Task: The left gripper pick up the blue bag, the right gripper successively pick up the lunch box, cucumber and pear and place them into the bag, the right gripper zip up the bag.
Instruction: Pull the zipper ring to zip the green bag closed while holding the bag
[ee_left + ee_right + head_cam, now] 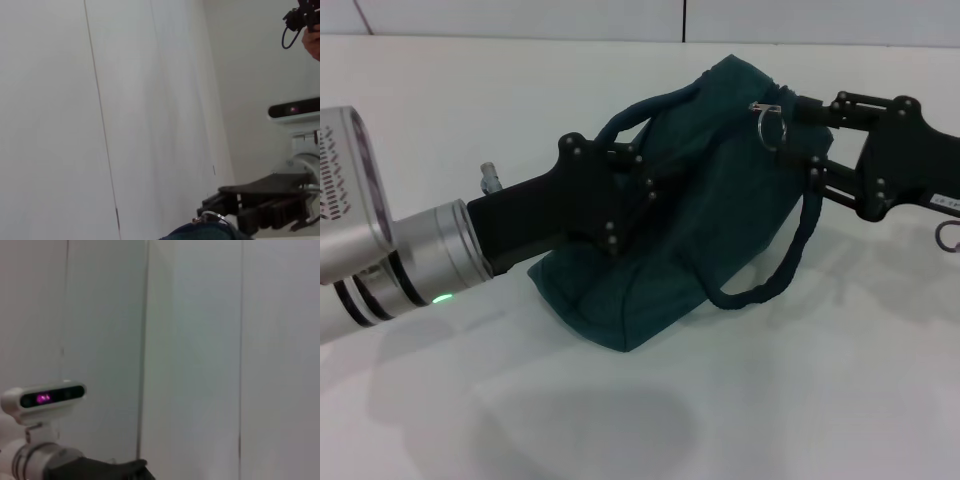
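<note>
Bag (680, 200), blue fabric, sits on the white surface (820, 400). Left gripper (620, 195) clamps its side to steady it; right gripper (800, 125) is open by the zip ring (767, 120), apparently to close the bag

A white counter (790, 400) is carrying the load. The blue bag (650, 290) is sitting directly on it near the middle, one handle loop (770, 285) drooping onto the surface beside it.
</note>
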